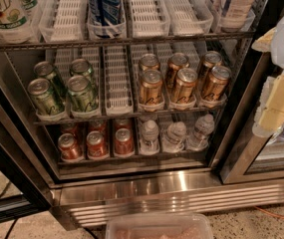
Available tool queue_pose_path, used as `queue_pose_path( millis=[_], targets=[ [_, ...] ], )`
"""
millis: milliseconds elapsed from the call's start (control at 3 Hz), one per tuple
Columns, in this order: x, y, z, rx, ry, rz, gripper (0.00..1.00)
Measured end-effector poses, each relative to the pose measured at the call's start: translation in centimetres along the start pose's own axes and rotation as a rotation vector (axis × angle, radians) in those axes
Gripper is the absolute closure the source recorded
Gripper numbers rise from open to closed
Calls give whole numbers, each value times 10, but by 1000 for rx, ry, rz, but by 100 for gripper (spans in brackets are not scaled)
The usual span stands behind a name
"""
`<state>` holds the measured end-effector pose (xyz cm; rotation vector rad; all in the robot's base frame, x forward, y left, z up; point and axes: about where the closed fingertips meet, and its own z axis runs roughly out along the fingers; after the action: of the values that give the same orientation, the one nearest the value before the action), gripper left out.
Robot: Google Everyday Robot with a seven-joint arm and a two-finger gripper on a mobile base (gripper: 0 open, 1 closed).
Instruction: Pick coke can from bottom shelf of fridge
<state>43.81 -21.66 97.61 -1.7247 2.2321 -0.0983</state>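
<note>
Several red coke cans with silver tops stand in the left lanes of the fridge's bottom shelf (131,158). The front row is three cans: left (70,147), middle (96,144) and right (123,142), with more red cans partly hidden behind them. The fridge (241,108) stands open, with its ribbed steel base (171,193) below. My gripper (280,96), white and cream, is at the right edge of the view, outside the fridge frame. It is well to the right of the coke cans and above them, and holds nothing that I can see.
Small water bottles (174,136) fill the right side of the bottom shelf. Green cans (81,92) and gold-brown cans (184,85) stand on the rack above, and tall bottles (104,6) on the top one. The open door's frame (7,148) runs down the left. A clear plastic tub (159,226) lies on the floor in front.
</note>
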Motion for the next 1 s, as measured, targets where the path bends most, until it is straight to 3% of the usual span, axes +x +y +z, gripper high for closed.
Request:
queue_pose_path(
  millis=[333, 667, 1000],
  targets=[
    [-2, 0, 0, 9, 0, 4, 0],
    [-3, 18, 29, -27, -13, 30, 0],
    [-21, 53, 86, -72, -89, 76, 0]
  ],
)
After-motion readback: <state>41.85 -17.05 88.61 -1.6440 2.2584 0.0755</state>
